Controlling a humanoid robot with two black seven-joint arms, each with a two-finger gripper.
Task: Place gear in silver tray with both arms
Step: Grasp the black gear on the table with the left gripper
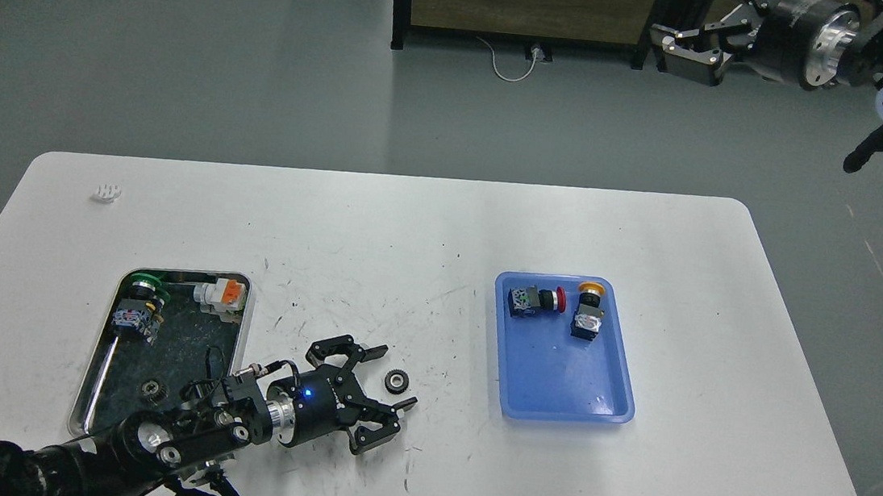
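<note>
While the left gripper (390, 377) sits spread at the gear (396, 381) beside the silver tray (243, 326), the right gripper (675, 48) hangs raised, apparently parted.

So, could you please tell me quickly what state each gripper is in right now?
Left gripper: open, at the small black gear on the table.
Right gripper: open, empty, raised.

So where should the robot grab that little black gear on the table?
Probably by its toothed rim, from above. The gear lies flat on the table, so its flat faces point up and down and only the round edge gives the fingers two opposite sides to squeeze. The left gripper is open with the gear right at its fingertips, so it only needs to move onto it and close.
</note>
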